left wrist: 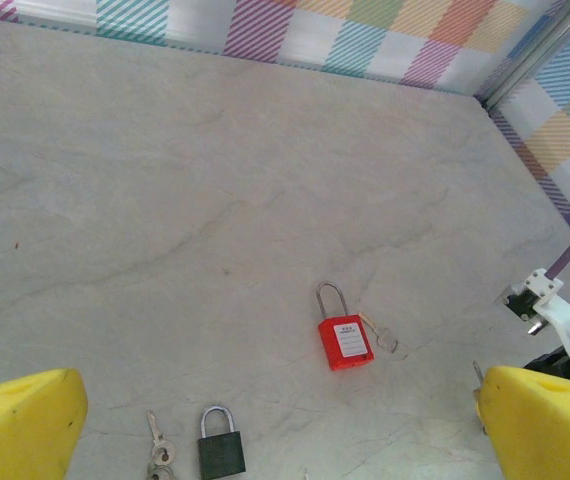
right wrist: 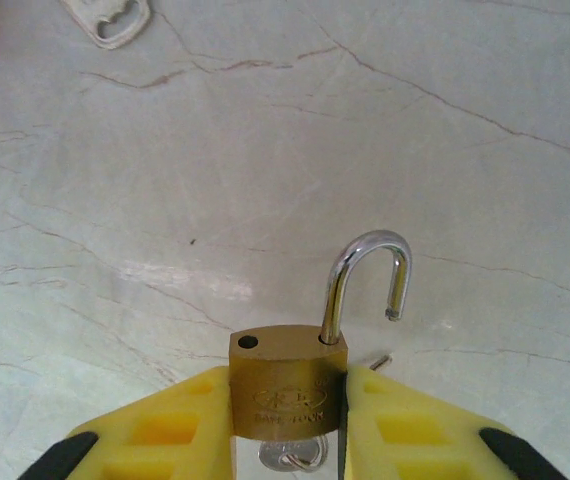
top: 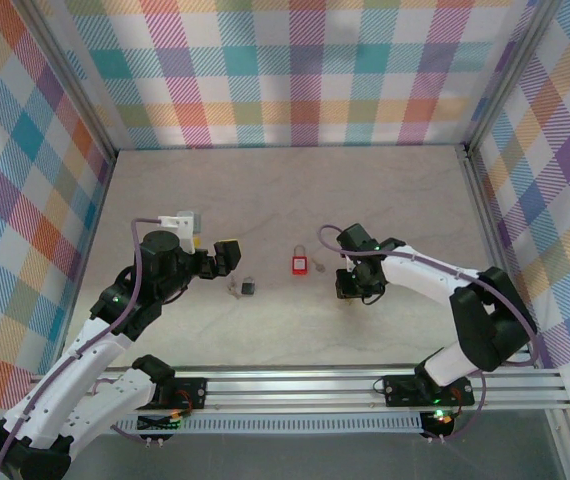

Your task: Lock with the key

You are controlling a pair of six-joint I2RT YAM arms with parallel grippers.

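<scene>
- Top view: the left end effector (top: 227,257) hovers center-left over the bench (top: 295,190), above a black padlock (top: 249,288). A red padlock (top: 299,263) lies mid-frame, with the right end effector (top: 353,284) beside it.
- Left wrist: yellow fingers (left wrist: 20,425) are spread wide at the lower corners, with keys (left wrist: 157,455) between them.
- Right wrist: the end effector pinches a brass padlock (right wrist: 287,385) at bottom center, its shackle open and a key ring (right wrist: 290,460) beneath it.

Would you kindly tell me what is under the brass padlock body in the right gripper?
A silver key ring peeks out beneath the brass padlock clamped in the right gripper. The keyhole is covered by the body, and the tip of a key blade shows just right of it.
</scene>
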